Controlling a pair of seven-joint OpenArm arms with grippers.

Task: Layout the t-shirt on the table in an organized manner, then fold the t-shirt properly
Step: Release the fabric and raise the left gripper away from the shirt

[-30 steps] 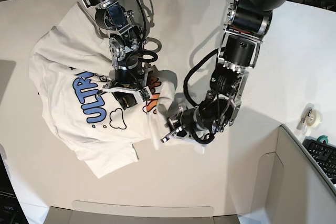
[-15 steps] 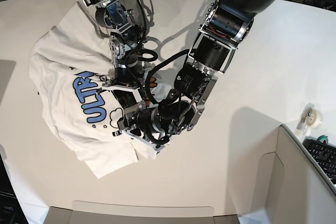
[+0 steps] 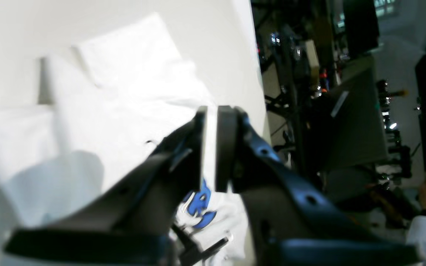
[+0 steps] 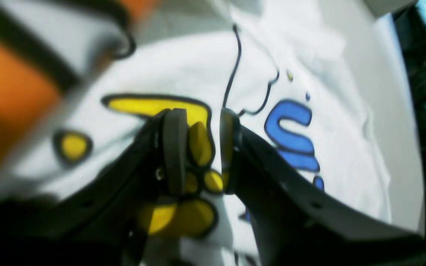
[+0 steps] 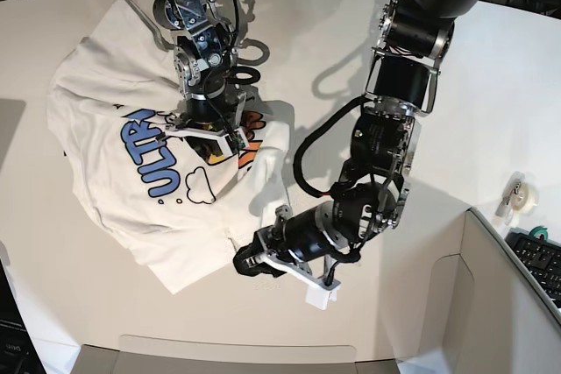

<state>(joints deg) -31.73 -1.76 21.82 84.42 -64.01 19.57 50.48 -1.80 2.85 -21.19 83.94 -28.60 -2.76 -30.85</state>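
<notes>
The white t-shirt [image 5: 114, 111] with blue, yellow and orange letters lies rumpled on the white table [image 5: 491, 111], at the left. My right gripper [image 5: 210, 139] stands over the print in the shirt's middle. In the right wrist view the right gripper [image 4: 198, 147] is part open over yellow-printed t-shirt [image 4: 309, 74] cloth, with nothing gripped. My left gripper [image 5: 248, 266] hovers over bare table just off the shirt's lower edge. In the left wrist view the left gripper [image 3: 210, 147] has its jaws a narrow gap apart with nothing between them. The t-shirt [image 3: 124, 96] lies beyond it.
A grey box-like panel [image 5: 491, 304] borders the table at the lower right. A tape roll [image 5: 523, 194] and a keyboard [image 5: 539, 260] sit at the right edge. Black cables [image 5: 250, 72] hang beside the right arm over the shirt's upper part.
The left arm swept left over the shirt with a flap, then drew back down off its lower edge, jaws parting. The flap now lies by the print. The right gripper shifted up slightly.
</notes>
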